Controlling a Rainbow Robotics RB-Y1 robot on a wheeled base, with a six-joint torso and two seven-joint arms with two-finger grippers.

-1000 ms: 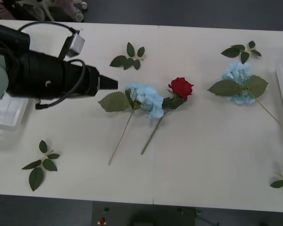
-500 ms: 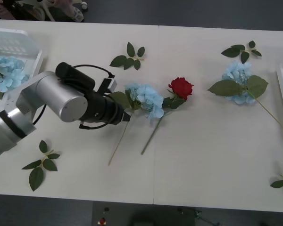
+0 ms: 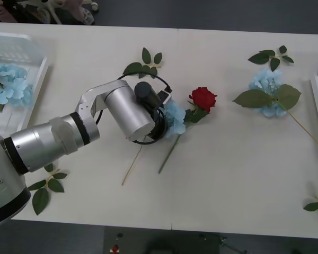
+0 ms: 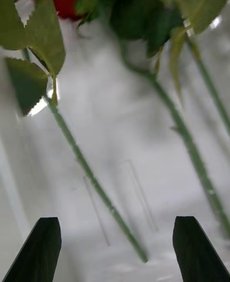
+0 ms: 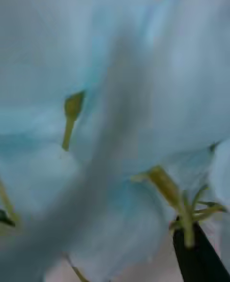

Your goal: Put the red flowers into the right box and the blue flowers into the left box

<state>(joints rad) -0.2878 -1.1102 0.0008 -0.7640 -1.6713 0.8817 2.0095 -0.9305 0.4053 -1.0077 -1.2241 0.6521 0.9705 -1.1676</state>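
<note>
From the front, my left gripper (image 3: pixel 160 119) sits right on the blue flower (image 3: pixel 175 117) just left of the red rose (image 3: pixel 203 98), its stem (image 3: pixel 131 164) trailing toward me; fingers hidden there, so I cannot tell their state. My right wrist view shows my right gripper (image 4: pixel 116 248) spread open over red flowers' stems (image 4: pixel 91 176) in the right box (image 4: pixel 110 133). My left wrist view shows pale blue petals (image 5: pixel 96 95) pressed close and one dark fingertip (image 5: pixel 197 258) beside them
</note>
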